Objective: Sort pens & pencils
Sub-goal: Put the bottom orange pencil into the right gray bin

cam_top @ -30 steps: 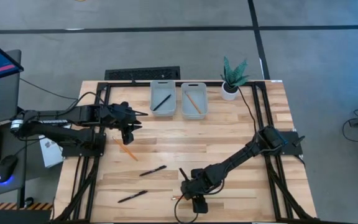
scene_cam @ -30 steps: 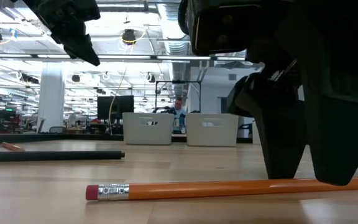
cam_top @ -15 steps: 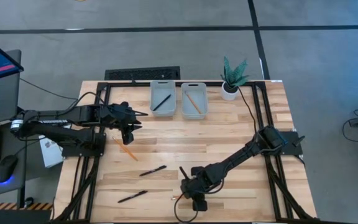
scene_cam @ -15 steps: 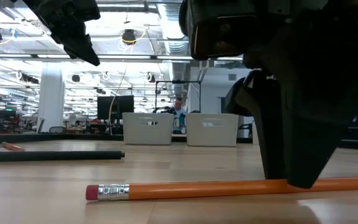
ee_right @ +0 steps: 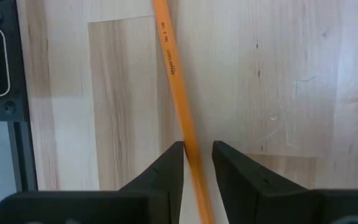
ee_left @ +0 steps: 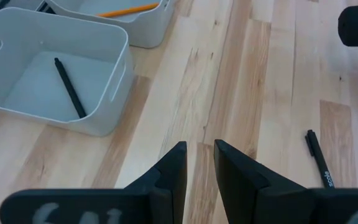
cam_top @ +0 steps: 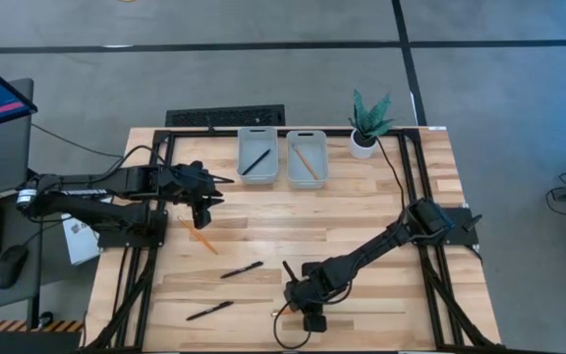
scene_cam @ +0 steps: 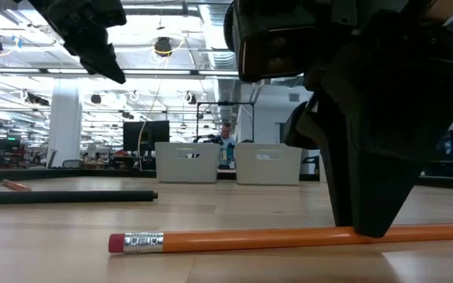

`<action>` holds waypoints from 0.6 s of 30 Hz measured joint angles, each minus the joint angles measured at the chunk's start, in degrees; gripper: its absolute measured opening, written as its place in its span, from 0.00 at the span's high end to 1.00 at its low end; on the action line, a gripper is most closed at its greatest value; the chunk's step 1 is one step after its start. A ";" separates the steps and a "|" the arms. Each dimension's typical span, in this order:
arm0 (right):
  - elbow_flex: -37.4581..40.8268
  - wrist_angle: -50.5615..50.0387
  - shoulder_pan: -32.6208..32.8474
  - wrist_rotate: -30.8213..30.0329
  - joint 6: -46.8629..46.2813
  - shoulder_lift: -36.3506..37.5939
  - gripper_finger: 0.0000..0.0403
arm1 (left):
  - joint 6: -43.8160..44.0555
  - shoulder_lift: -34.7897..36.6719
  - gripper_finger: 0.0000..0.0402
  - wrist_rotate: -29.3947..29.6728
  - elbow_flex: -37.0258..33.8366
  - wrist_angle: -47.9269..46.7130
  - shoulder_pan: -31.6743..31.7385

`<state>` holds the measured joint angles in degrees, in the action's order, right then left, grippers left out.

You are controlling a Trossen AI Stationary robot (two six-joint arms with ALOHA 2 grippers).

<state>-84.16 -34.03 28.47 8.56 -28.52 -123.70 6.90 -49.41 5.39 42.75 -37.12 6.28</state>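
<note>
An orange pencil [scene_cam: 274, 237] lies flat on the wood table near its front edge, with my right gripper [ee_right: 197, 152] part open around it. A second pencil [cam_top: 202, 237] lies at the table's left, and another pencil [cam_top: 305, 161] rests in the right grey tray [cam_top: 307, 138]. One pen [cam_top: 255, 161] lies in the left grey tray [cam_top: 257, 135]. Two pens [cam_top: 242, 269] [cam_top: 209, 311] lie on the table left of my right gripper. My left gripper [ee_left: 199, 149] hovers over the table's left part near the trays, its fingers nearly together and holding nothing. My right gripper has the pencil's shaft [ee_right: 188, 134] between its two part-open fingers, not yet pinched, well away from the eraser end [scene_cam: 136, 242]. The fingers [scene_cam: 368, 212] come steeply from above and lie across the pencil. The pencil lies flat on the table along its whole visible length.
A small potted plant [cam_top: 367, 126] stands at the far right corner beside the trays. A black keyboard [cam_top: 226, 118] lies beyond the far edge. Black frame rails [cam_top: 416, 197] run along both table sides. Bare wood lies between the two arms.
My right gripper has partly closed around the pencil: its two fingers stood wider apart on either side of the shaft and are now nearer to it. The pencil has stayed where it was on the table.
</note>
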 joint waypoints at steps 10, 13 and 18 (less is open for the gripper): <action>0.07 0.20 0.51 2.77 -0.01 -0.02 0.72 | 0.21 0.00 0.82 0.00 0.00 -1.44 0.00; 0.07 0.18 0.91 2.81 -0.01 -0.02 0.72 | 0.23 0.02 0.82 0.00 0.01 -1.84 0.00; 0.04 -0.19 1.39 -0.10 -1.42 -0.02 0.72 | 0.23 0.00 0.82 0.00 0.00 -2.44 0.00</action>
<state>-84.12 -34.22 29.87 8.46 -29.94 -123.72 7.14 -49.41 5.39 42.74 -39.56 6.28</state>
